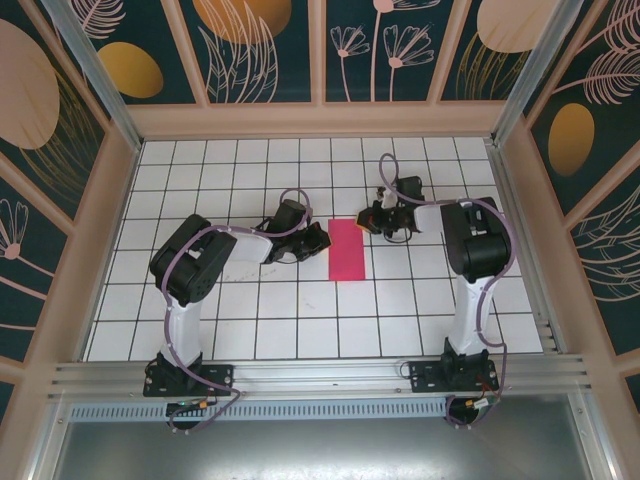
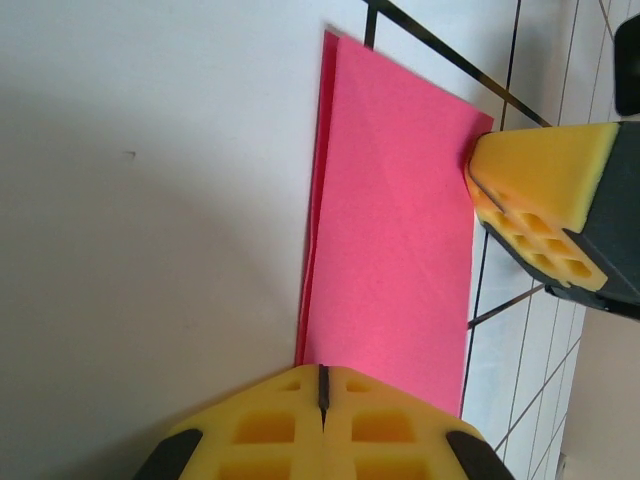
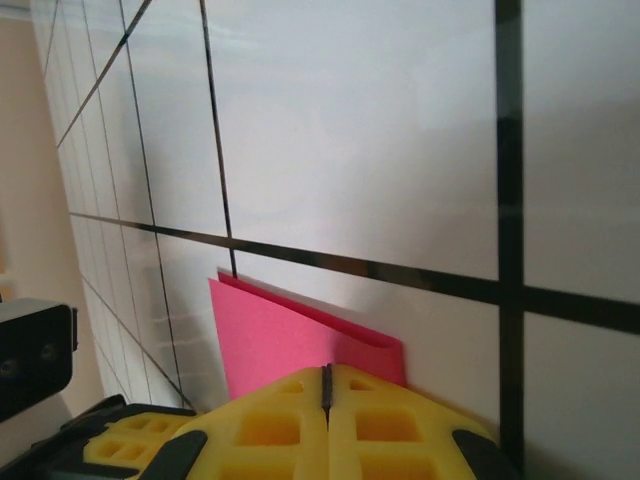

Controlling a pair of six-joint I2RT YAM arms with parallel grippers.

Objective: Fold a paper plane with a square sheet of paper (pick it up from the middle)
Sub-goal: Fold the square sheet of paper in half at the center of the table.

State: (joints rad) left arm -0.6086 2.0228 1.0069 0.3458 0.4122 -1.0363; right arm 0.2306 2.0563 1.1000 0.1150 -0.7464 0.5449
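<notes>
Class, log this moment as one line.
paper: folded in half, flat on table | left hand: shut, at its edge | right hand: shut, at its corner

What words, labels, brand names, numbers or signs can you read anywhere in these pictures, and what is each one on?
None: no text can be read in any view.
The folded pink paper is blank.
The white table bears only black grid lines.
The wall panels carry leaf and flower drawings, no lettering.

Magenta-pink paper [image 1: 347,250], yellow tool pads [image 2: 320,420]
</notes>
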